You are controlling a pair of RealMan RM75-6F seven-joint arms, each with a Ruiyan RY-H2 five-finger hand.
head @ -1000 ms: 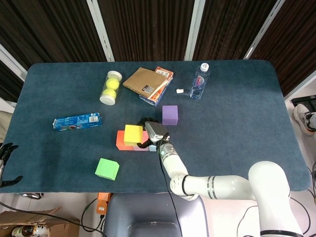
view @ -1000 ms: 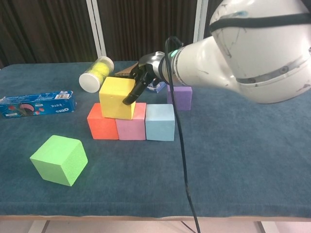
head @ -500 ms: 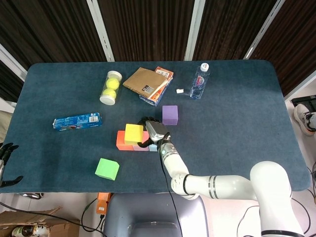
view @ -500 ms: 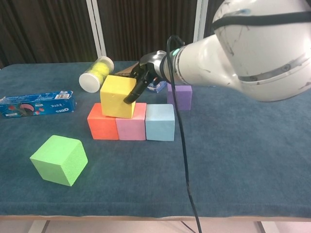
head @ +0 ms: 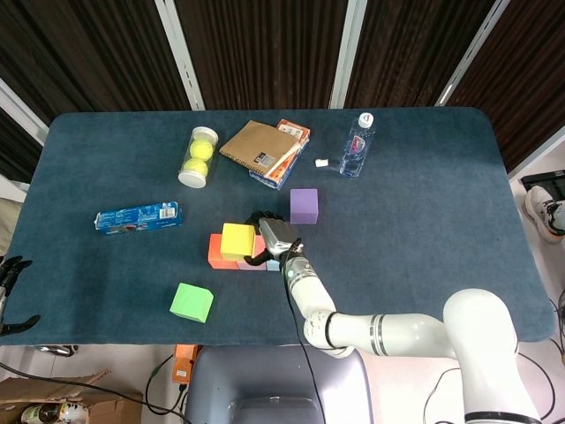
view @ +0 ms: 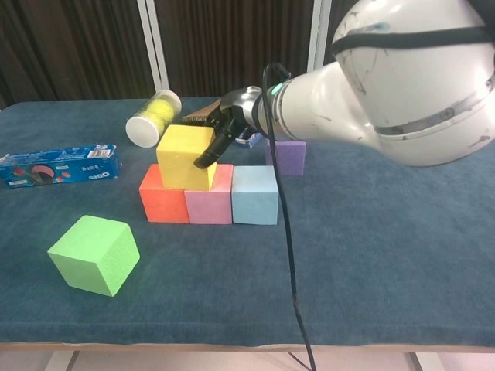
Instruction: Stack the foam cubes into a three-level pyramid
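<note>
The right hand (view: 224, 127) is letting go of the yellow cube (view: 186, 158) at its right side, dark fingers (view: 207, 157) lying against the cube's face. That cube sits on the second level, across the seam between the orange cube (view: 161, 204) and the pink cube (view: 209, 205). The light blue cube (view: 254, 195) touches the pink one on its right, completing the bottom row. The purple cube (view: 288, 157) stands just beyond the row, to the right. The green cube (view: 94, 254) lies alone, nearer and to the left. The left hand (head: 11, 291) hangs off the table's (head: 424, 221) near-left edge, holding nothing, fingers apart.
</note>
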